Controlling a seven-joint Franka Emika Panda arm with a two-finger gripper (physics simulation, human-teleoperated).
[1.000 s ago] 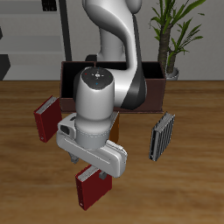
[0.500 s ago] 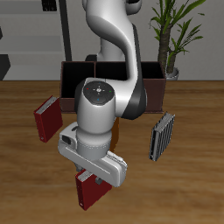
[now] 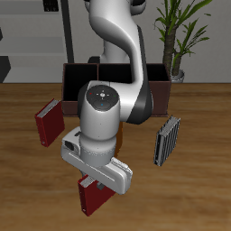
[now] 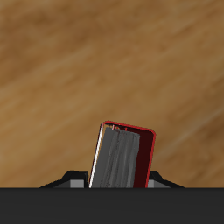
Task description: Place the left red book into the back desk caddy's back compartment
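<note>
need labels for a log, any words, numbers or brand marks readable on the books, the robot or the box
None can be read.
Red book at the gripper: plain cover, no title.
Other red book: plain.
Grey book: plain.
Brown box: no label.
Robot arm: no brand mark.

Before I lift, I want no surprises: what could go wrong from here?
The jaws sit at the top edge of the red book near the table's front edge, but the arm hides the contact, so the grip may be shallow and slip. The caddy lies far back behind the arm. The second red book could be bumped.
</note>
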